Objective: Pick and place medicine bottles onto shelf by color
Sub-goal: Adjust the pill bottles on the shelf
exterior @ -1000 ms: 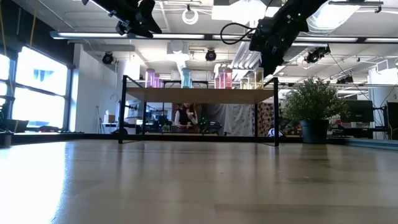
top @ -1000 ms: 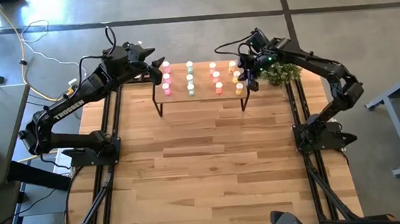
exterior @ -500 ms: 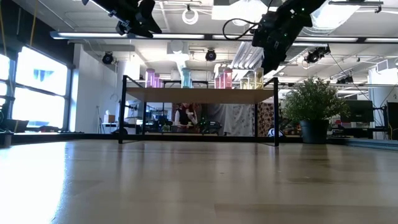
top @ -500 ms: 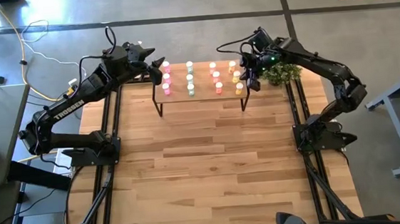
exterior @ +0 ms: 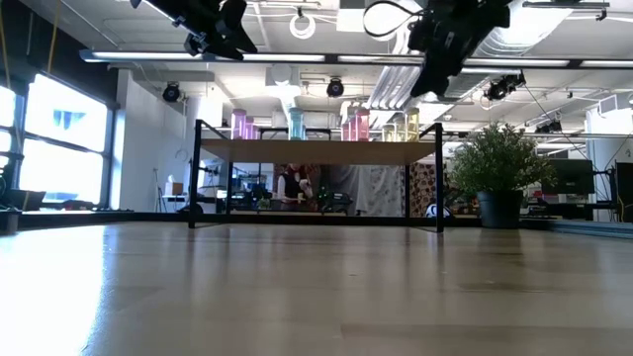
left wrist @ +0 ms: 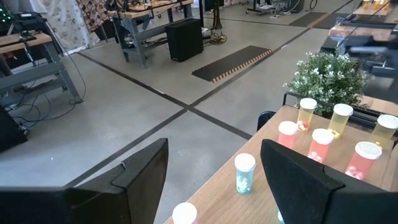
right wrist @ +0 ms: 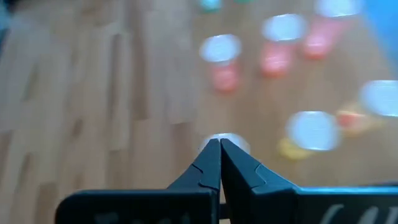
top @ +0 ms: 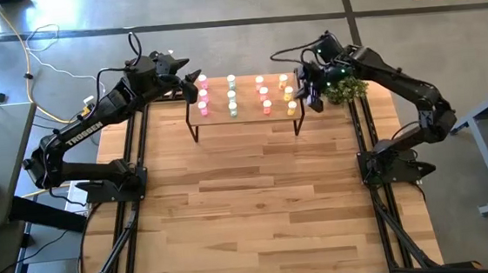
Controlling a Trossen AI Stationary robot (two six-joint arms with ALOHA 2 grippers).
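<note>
From above, the bottles (top: 231, 96) all stood upright on the shelf (top: 244, 116), in four color rows: pink, green, red, yellow. The shelf sat near the far edge of the worktop (top: 249, 206). No loose bottle showed on the worktop. The right end effector (top: 313, 99) hung just past the shelf's right end, beside the yellow row, so the yellow bottles lay to its left. Its fingers were shut with nothing in them. The left end effector (top: 190, 78) hung just past the shelf's left end, near the pink row, with its fingers spread and empty. Each arm was closest to its own end of the shelf.

From the low view, both end effectors hung higher than the bottle caps. The shelf stood on thin black legs, with the bottles in a line on top.

In the left wrist view, the two fingers (left wrist: 298, 180) stood wide apart, with a green bottle (left wrist: 244, 172) showing between them farther off.

In the right wrist view, the fingertips (right wrist: 219, 149) touched each other. The red and yellow bottles lay below and ahead, blurred.
</note>
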